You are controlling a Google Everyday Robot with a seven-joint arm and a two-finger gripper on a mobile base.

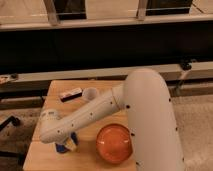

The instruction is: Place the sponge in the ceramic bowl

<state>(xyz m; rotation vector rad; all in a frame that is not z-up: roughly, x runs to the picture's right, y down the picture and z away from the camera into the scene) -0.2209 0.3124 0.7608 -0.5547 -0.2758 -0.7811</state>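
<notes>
The glossy orange ceramic bowl [114, 143] sits near the front of the wooden table [55, 90]. To its left, near the front left part of the table, lies the small blue sponge [66, 144] with a pale yellow layer, partly covered by my arm. My gripper [64, 143] points down right at the sponge, at the end of the white arm that reaches across the table from the right. The bowl looks empty.
A black-and-white flat rectangular object [70, 94] lies at the table's back left. A small translucent cup [90, 93] stands beside it. A dark chair base [10, 125] is on the floor to the left. A dark counter runs behind the table.
</notes>
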